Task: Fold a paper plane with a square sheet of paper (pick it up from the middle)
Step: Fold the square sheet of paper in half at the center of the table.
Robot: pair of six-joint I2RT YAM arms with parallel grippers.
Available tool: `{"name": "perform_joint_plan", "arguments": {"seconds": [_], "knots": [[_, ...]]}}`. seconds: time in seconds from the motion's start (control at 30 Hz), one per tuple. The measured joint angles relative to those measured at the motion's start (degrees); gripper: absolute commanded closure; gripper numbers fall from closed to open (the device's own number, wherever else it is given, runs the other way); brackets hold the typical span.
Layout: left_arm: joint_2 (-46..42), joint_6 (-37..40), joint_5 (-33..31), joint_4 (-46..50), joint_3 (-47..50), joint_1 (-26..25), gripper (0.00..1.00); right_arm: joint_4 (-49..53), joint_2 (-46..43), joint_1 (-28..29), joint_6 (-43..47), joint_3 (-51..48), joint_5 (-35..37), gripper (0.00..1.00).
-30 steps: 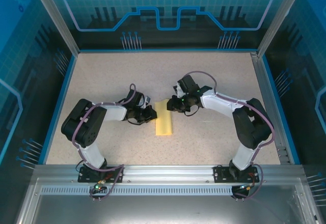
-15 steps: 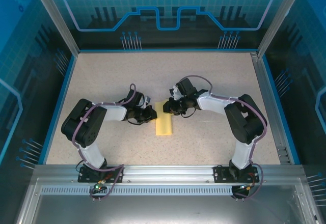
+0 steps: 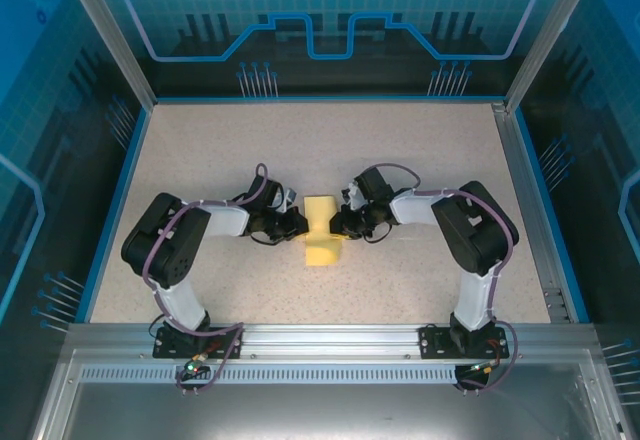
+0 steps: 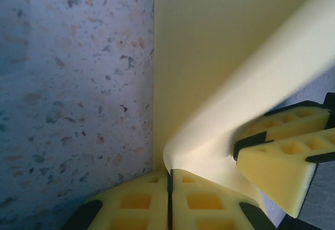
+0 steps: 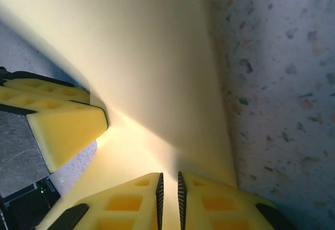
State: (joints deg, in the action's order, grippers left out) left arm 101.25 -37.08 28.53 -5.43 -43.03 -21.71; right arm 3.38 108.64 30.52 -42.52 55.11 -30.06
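Mid-desk in the top view, a folded paper sheet (image 3: 322, 250), pale yellow, lies as a narrow strip running 12 to 6 o'clock on the speckled desk (image 3: 420, 150). The left arm (image 3: 190, 235) reaches in at its 9 o'clock side and the right arm (image 3: 470, 230) at its 3 o'clock side. From above the black wrists hide both sets of jaws, so the grip can't be read there.

The left wrist view fills that in. The left jaws' yellow pads (image 4: 141, 201) at 6 o'clock are pressed together, pinching the paper's edge (image 4: 220, 57). One layer lies flat on the desk (image 4: 73, 83) and a flap curls up toward 2 o'clock. The right jaws' pads (image 4: 277, 170) show at 4 o'clock, touching the flap's outer side.

In the right wrist view, its own pads (image 5: 209, 201) at 6 o'clock are nearly closed, a thin slit between them, with the paper (image 5: 146, 57) running into it. The left pads (image 5: 63, 128) sit at 8 o'clock against the sheet, with desk (image 5: 282, 83) at 3 o'clock.
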Motion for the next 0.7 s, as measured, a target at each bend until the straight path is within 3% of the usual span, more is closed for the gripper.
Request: {"name": "perform_joint_plan", "arguments": {"seconds": [0.7], "knots": [[0.07, 0.2, 0.26, -0.02, 0.0, 0.13, 0.92, -1.77, -5.99, 0.96, 1.64, -3.82, -1.51, 0.83]]}}
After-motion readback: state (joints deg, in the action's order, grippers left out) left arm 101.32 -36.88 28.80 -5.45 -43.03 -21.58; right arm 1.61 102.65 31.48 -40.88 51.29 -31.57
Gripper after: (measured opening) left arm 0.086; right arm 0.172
